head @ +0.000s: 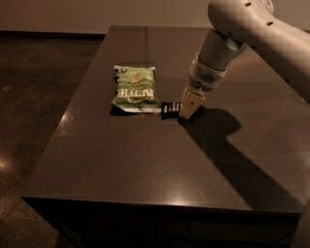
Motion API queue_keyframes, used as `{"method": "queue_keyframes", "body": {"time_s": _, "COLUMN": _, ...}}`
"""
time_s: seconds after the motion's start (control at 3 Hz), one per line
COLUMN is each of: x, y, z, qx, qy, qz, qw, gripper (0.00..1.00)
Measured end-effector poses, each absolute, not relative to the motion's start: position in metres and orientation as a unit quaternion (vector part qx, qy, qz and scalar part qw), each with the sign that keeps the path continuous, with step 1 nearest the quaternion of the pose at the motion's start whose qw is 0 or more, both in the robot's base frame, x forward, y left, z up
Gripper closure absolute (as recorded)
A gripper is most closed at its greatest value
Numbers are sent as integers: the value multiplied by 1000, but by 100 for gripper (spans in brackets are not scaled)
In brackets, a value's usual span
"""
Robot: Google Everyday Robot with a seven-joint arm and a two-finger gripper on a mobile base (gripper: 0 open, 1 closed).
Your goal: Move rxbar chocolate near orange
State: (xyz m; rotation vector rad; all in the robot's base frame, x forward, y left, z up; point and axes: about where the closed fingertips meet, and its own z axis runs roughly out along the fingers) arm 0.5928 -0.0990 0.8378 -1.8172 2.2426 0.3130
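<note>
Table (145, 164), dark and faintly glossy, fills most of the camera view, with its near edge across the bottom and a pale wall (97, 14) behind its far edge. Dark floor (38, 97) lies on the left side of the view. My arm (252, 34), white and thick, comes in from the upper right corner and slopes down and leftward toward the middle of the tabletop. At its end my gripper (190, 106) points downward, its tan tip low over the surface at the right-hand end of the rxbar chocolate (169, 109). The tip overlaps that end of the bar, so I cannot tell whether I touch it or hang just above it. My pincer is shut, but I cannot tell whether it is clamped on anything. The rxbar chocolate lies flat on the table, a small black wrapper with white lettering, its long side running left to right. Its left end meets the lower right corner of a green chip bag (134, 88); I cannot tell whether it is tucked slightly beneath. The bag lies flat too, much larger than the bar, its long side running away from the camera. My arm and gripper throw a broad dark shadow (232, 145) on the tabletop right of the bar, stretching toward the near right corner
</note>
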Motion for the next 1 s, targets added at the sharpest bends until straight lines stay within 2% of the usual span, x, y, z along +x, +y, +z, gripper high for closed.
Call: {"method": "queue_keyframes", "body": {"time_s": 1.0, "x": 631, "y": -193, "z": 847, "qx": -496, "qy": 853, "qz": 73, "qw": 145, "gripper": 100}}
